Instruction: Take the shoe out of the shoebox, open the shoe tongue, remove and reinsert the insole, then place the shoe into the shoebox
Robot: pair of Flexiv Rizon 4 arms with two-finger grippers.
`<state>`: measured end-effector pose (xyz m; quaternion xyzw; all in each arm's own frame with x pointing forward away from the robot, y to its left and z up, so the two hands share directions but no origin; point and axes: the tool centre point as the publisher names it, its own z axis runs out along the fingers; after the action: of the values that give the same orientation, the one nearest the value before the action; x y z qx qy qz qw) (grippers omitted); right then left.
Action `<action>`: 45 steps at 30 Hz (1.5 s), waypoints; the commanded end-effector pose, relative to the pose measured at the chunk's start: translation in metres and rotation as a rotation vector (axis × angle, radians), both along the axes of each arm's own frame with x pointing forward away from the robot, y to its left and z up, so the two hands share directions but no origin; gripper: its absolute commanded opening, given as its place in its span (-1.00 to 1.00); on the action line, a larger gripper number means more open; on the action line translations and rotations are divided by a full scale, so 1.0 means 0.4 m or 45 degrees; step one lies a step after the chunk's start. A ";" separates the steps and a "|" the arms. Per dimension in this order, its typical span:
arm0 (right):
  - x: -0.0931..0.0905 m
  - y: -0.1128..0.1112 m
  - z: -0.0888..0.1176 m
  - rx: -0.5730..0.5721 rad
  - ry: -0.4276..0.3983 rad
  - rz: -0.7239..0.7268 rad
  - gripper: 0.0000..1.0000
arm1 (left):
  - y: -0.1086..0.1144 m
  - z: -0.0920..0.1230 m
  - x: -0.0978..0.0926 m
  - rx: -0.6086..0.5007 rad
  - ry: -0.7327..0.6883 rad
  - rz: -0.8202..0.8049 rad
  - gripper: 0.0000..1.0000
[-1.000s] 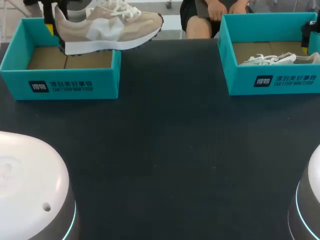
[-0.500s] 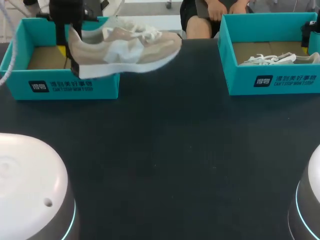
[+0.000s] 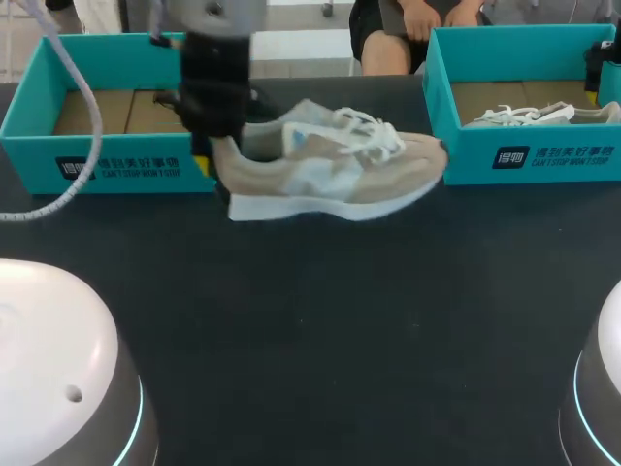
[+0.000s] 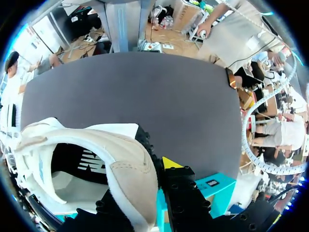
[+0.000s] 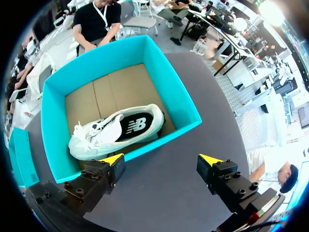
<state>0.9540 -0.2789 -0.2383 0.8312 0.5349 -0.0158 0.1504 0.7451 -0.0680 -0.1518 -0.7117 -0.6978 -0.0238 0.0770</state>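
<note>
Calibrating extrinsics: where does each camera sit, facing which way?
Head: fixed above and behind, looking down on the table; left gripper holds the beige shoe.
Left wrist: on the left arm, looking along its fingers at that shoe's heel.
Right wrist: on the right arm, looking down into the right shoebox; right gripper open.
Shared: beige shoe, head and left wrist.

this looks like a robot lab or a test workshop: a left arm (image 3: 58, 354) and a right arm (image 3: 604, 388) stand at one dark table (image 3: 330, 320), a loose grey cable (image 3: 76, 116) hangs above it, and two same teal boxes, left shoebox (image 3: 116, 163) and right shoebox (image 3: 529, 155), sit at its far corners.
</note>
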 end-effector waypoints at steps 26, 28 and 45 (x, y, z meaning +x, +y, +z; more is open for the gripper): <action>-0.004 0.000 0.000 0.001 -0.003 0.000 1.00 | -0.137 -0.258 -0.051 0.022 -0.126 -0.028 -1.00; -0.004 0.000 0.000 0.001 -0.003 0.000 1.00 | -0.130 -0.288 -0.054 0.024 -0.119 -0.025 -1.00; -0.004 0.000 0.000 0.001 -0.003 0.000 1.00 | -0.119 -0.479 -0.069 0.083 -0.132 -0.013 -1.00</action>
<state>0.9540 -0.2789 -0.2383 0.8312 0.5349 -0.0158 0.1504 0.7166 -0.1133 -0.3358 -0.7155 -0.6909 -0.0802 0.0652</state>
